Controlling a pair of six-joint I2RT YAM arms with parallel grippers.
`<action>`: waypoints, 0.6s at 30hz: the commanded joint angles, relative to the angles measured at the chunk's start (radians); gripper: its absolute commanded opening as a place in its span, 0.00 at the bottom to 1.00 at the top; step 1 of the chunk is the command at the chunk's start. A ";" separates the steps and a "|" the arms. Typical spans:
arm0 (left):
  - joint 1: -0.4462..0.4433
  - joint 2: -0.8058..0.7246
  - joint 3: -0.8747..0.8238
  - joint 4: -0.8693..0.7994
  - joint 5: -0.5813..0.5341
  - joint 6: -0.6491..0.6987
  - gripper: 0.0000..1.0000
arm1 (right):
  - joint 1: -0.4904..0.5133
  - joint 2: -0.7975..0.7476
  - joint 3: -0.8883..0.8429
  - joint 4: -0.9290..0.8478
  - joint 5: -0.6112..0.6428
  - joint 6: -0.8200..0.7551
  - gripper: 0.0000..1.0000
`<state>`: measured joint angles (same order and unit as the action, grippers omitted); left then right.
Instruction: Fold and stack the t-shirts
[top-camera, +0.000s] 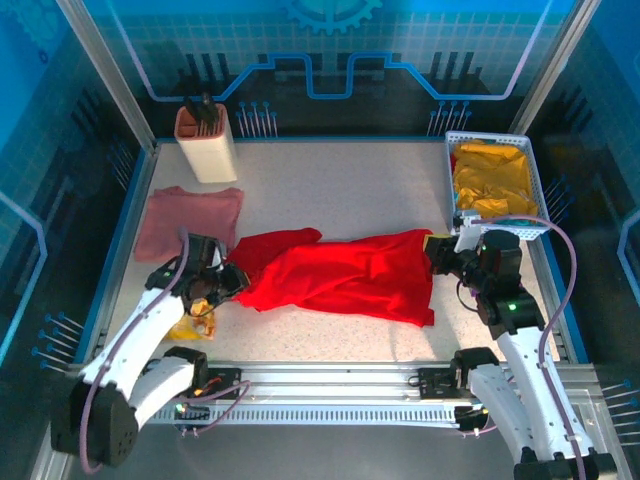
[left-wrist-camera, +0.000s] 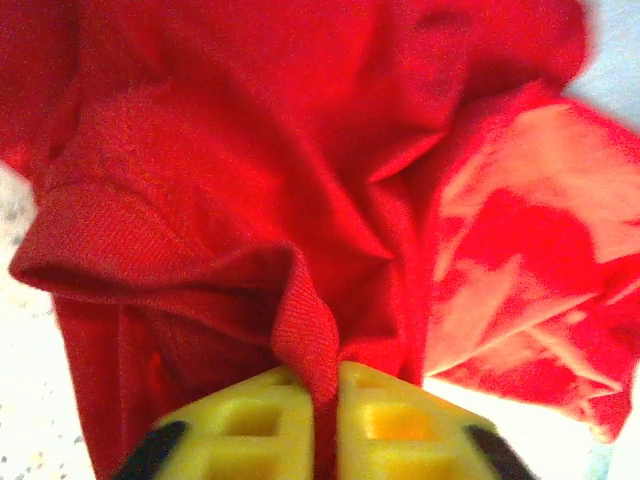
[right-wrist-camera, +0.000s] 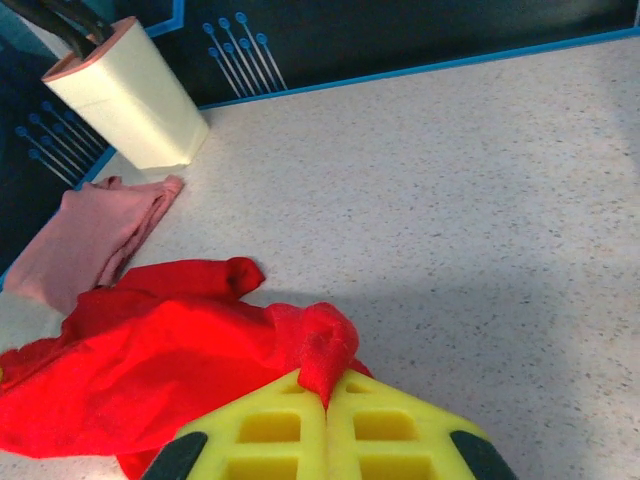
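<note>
Your red t-shirt (top-camera: 340, 270) lies bunched across the middle of the table (top-camera: 340, 185); your left gripper (top-camera: 228, 280) pinches a fold at its left end; your right gripper (top-camera: 435, 255) is clamped on its right end; the pink t-shirt (top-camera: 188, 220) lies folded at the back left.

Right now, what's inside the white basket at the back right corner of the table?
A crumpled yellow cloth fills the basket, heaped up to its rim. Whatever lies beneath the cloth, and the basket's floor, is covered and cannot be seen.
</note>
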<state>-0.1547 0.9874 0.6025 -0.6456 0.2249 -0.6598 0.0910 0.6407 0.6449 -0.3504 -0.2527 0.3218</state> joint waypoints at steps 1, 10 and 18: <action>-0.005 0.088 0.018 -0.072 0.058 -0.023 0.46 | 0.014 0.017 0.021 -0.008 0.058 -0.001 0.00; 0.060 0.247 0.257 -0.026 0.020 0.047 0.38 | 0.008 -0.001 0.049 -0.133 0.280 -0.002 0.00; 0.070 0.461 0.331 0.048 0.003 0.070 0.32 | 0.006 -0.068 0.017 -0.185 0.294 0.003 0.00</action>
<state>-0.0937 1.4029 0.9230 -0.6090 0.2359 -0.6209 0.0914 0.6033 0.6609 -0.5091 0.0074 0.3210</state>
